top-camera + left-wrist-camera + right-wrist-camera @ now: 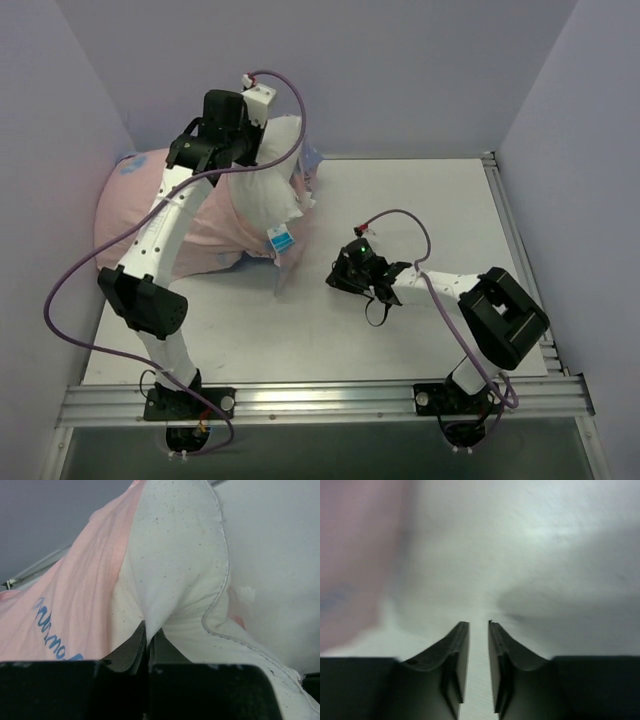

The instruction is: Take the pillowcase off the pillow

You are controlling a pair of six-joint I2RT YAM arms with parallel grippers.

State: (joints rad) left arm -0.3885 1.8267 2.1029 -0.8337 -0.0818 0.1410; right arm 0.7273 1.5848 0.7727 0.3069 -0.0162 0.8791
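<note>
The pillow (272, 195) is plain white with a blue-and-white label (281, 240). Its right end sticks out of the pale pink pillowcase (130, 200) at the table's back left. My left gripper (240, 158) is raised over that end. In the left wrist view it (149, 630) is shut on a pinch of the white pillow fabric (175, 570), with the pink pillowcase (75, 605) beside it on the left. My right gripper (345, 275) is low over the table, to the right of the pillow. Its jaws (478, 624) are slightly apart and empty.
The white tabletop (400, 220) stretches right of the pillow, and purple walls close in at the back and sides. A metal rail (320, 400) runs along the near edge. A blurred pink patch (355, 555), likely the pillowcase, shows left in the right wrist view.
</note>
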